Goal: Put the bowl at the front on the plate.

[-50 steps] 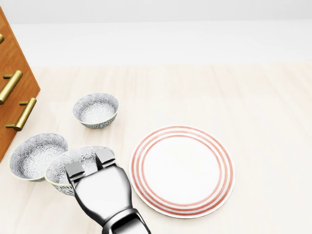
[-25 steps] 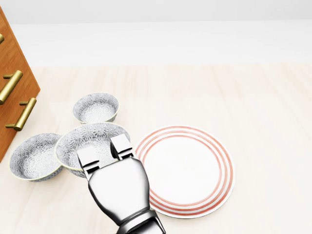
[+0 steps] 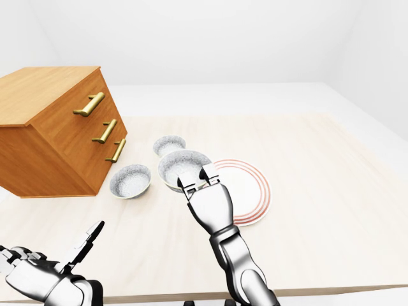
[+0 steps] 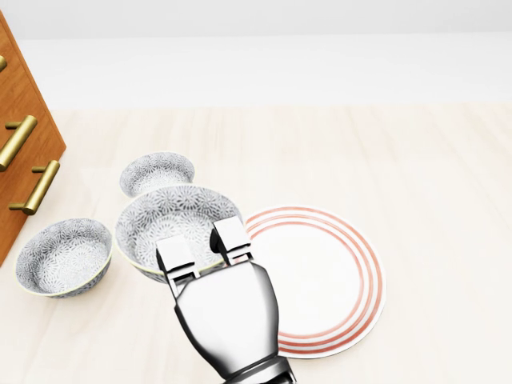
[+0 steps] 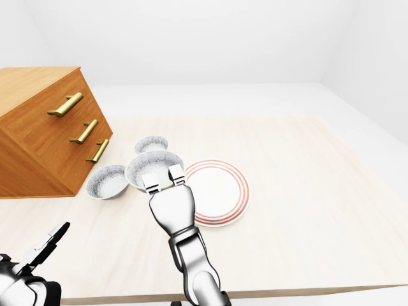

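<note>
light: bright, even | shadows: faint, soft | glare: none | focus: sharp throughout | edges: undistorted

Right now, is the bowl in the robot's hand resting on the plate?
No, in the head view the right hand grips the bowl by its rim beside the plate, at its left edge.

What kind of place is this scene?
Likely a simulated dining tabletop in a bare white room: a pale wooden table, a red-ringed plate, three patterned bowls and a drawer chest.
</note>
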Tool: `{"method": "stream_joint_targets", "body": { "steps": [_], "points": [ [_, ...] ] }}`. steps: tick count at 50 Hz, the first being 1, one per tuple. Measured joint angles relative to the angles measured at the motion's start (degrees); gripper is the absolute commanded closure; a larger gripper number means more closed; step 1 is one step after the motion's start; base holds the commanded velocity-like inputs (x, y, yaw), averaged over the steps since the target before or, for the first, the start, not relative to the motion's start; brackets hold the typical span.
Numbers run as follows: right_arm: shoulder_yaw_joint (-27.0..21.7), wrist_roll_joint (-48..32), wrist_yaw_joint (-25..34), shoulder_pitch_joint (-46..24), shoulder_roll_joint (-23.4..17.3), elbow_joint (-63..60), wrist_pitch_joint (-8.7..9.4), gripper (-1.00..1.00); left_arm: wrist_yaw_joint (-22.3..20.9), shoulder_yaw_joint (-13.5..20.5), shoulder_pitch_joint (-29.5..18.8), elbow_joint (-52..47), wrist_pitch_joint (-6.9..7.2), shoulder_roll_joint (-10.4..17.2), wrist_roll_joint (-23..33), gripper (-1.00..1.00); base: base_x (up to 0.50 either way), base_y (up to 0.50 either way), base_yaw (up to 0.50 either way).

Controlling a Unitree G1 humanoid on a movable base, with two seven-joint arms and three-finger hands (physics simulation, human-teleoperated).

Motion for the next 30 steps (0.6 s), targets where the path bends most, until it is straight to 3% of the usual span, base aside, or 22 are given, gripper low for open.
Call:
{"method": "stream_joint_targets", "body": {
  "steps": [30],
  "points": [
    [0.4,-4.2,1.4,7.7,-5.7,-9.2,0.0,1.0,0.0,-0.1,-0.1,0.4,0.0,0.1,0.3,-1.0,0.0,0.0,0.0]
  ]
}}
